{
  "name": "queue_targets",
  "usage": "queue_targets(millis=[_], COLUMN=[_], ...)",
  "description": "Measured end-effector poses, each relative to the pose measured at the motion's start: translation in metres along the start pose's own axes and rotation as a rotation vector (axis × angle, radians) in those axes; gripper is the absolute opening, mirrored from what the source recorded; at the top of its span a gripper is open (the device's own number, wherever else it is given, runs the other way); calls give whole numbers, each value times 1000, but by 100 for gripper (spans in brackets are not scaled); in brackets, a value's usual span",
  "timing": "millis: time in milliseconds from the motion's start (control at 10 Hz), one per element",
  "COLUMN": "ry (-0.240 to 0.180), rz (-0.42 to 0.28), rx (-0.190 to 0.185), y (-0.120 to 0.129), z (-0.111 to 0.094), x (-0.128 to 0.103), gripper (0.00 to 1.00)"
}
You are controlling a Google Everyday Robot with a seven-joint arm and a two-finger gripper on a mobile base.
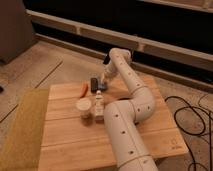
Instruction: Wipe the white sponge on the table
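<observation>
The jaws are closed; the gripper (103, 80) sits low at the far side of the table (160, 135), at the end of the white arm (131, 100), and a small pale bluish block, the white sponge (104, 84), shows right at its tip. Whether the closed jaws actually pinch the sponge or only press against it cannot be told from this view. The sponge lies on or just above the planks near the table's far edge, a little left of the middle.

Just to the left of the gripper lies a dark rectangular block (94, 82), close beside the sponge. Further left is an orange-red object (84, 89), lying flat and angled on the wood. Nearer the camera stand a white round cup (84, 107), upright, and just to its right a small bottle (99, 104) with a pale label, also upright. The arm rises from the near right of the table, bends at an elbow over the right half, and reaches back towards the far edge.

An olive-yellow mat (22, 125) lies along the table's left side. Black cables (192, 115) trail on the floor to the right.
</observation>
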Motion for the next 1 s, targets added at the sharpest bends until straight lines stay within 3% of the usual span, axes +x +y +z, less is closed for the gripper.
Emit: queue_targets(millis=[200, 400, 700, 1000], ry=[4, 24, 47, 68], rz=[59, 105, 112, 107], rx=[-45, -63, -63, -34], y=[-4, -15, -20, -32], z=[-2, 3, 3, -3], x=[5, 15, 23, 31], gripper=[0, 0, 0, 0])
